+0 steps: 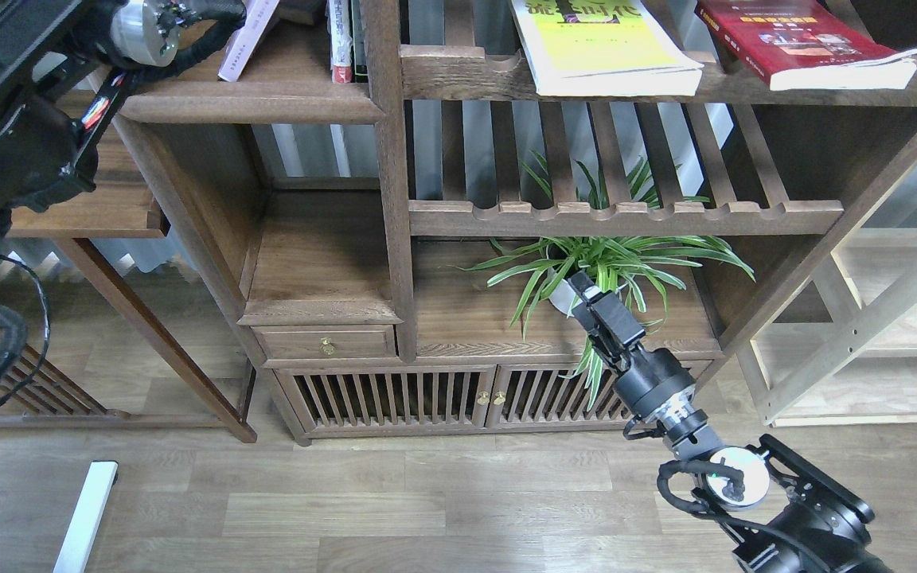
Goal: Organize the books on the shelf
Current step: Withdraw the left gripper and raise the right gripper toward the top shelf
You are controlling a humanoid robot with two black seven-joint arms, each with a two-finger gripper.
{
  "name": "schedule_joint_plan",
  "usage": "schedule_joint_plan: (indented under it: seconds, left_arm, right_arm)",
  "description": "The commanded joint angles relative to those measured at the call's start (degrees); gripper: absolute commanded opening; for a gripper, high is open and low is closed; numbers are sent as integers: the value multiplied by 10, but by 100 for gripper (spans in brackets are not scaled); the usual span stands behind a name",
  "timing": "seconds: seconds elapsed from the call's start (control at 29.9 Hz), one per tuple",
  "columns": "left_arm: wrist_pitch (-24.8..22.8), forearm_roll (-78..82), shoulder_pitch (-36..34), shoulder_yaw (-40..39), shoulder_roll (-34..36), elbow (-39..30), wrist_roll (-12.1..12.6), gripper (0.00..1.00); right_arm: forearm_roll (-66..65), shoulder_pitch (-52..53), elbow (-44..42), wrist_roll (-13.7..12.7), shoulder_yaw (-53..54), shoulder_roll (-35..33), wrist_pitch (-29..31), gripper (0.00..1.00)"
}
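The left gripper (228, 9) sits at the top edge of the view, and its fingers are mostly cut off, so I cannot tell whether they are spread or pinching; a pale lavender book (245, 36) leans tilted right at them, its lower corner on the solid wooden shelf (251, 99) below, but whether they touch it is not visible. To the right of those fingers stand narrow upright books (341, 40), and further right, on the slatted rack (665, 83), lie a yellow-green book (602, 48) and a dark red book (801, 40), both flat with white page edges facing out. The right gripper (583, 288) hangs low in front of the potted plant (602, 263), well apart from every book; seen side-on, its fingers cannot be told apart. These paperbacks look thick, with slick covers, so I judge a pinch near the spine, where the book is stiffest, safest; gripping the loose page edge would likely let it fan or sag.
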Motion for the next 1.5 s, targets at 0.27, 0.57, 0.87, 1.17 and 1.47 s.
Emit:
schedule_joint_plan:
  seconds: [0.27, 0.57, 0.87, 1.17, 1.47]
  left_arm:
    - [0, 0, 200, -101, 10, -224, -64, 99]
    - [-36, -10, 260, -122, -24, -295, -202, 100]
    - [-223, -35, 304, -124, -63, -285, -228, 100]
    - [-419, -172, 382, -114, -110, -278, -201, 99]
    - [-542, -183, 460, -125, -121, -281, -136, 99]
  right_arm:
    - [2, 1, 14, 0, 51, -6, 0, 98]
    - [4, 1, 25, 0, 127, -25, 0, 98]
    - [8, 1, 75, 0, 182, -31, 0, 97]
    - [13, 38, 141, 1, 216, -25, 0, 96]
    - [13, 71, 157, 3, 246, 28, -123, 94]
